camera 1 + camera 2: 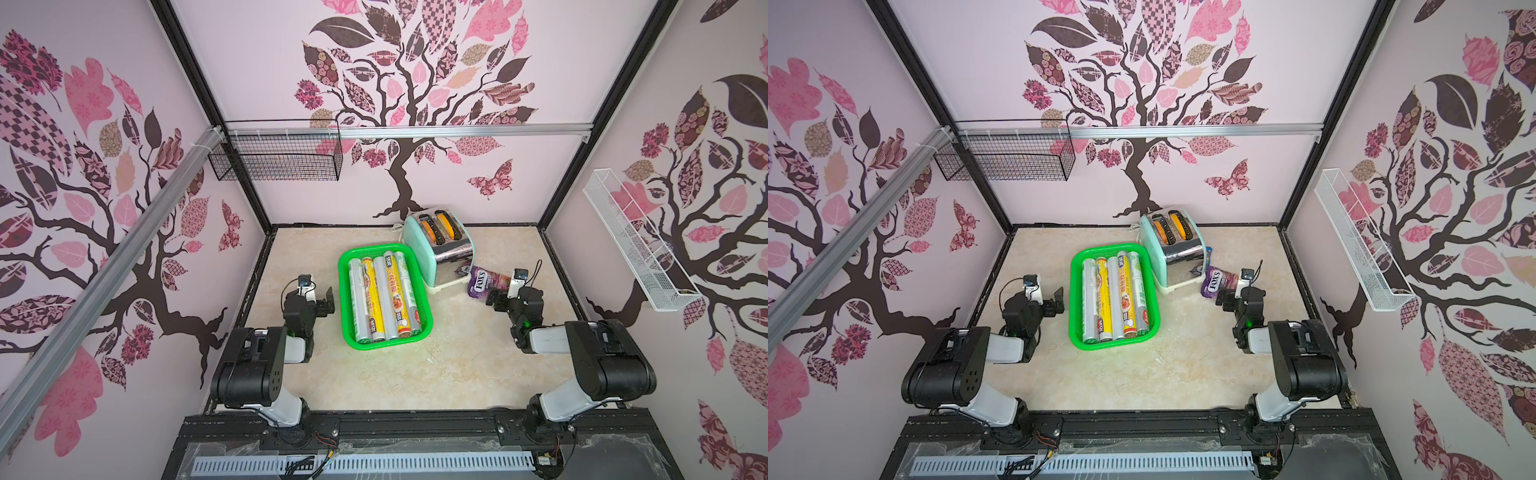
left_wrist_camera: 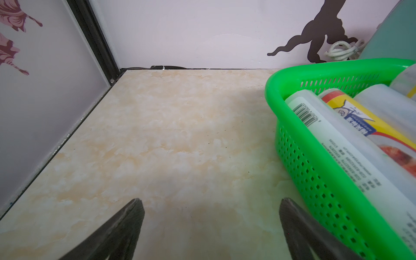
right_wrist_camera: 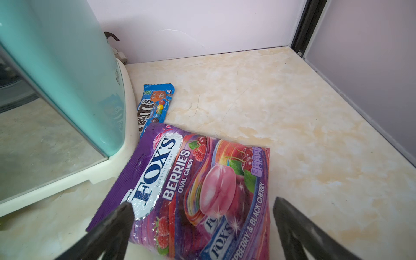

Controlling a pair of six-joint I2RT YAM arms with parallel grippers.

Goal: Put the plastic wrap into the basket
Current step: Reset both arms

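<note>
The bright green basket (image 1: 343, 299) (image 1: 1073, 299) sits mid-table, and several rolls of plastic wrap (image 1: 382, 297) (image 1: 1115, 297) lie side by side inside it, some yellow, some silvery or white. In the left wrist view the basket's rim (image 2: 292, 126) and the rolls (image 2: 351, 144) are close beside one finger. My left gripper (image 1: 324, 305) (image 1: 1054, 303) (image 2: 209, 202) hovers just left of the basket, open and empty over bare table. My right gripper (image 1: 494, 300) (image 1: 1225, 299) (image 3: 202, 202) is open above a purple candy bag, holding nothing.
A mint toaster (image 1: 442, 249) (image 3: 67, 78) stands behind the basket to its right. The FOX'S candy bag (image 1: 486, 282) (image 3: 198, 191) and an M&M's packet (image 3: 155, 105) lie beside it. A black wire basket (image 1: 276, 156) and a white wire rack (image 1: 636, 241) hang on the walls.
</note>
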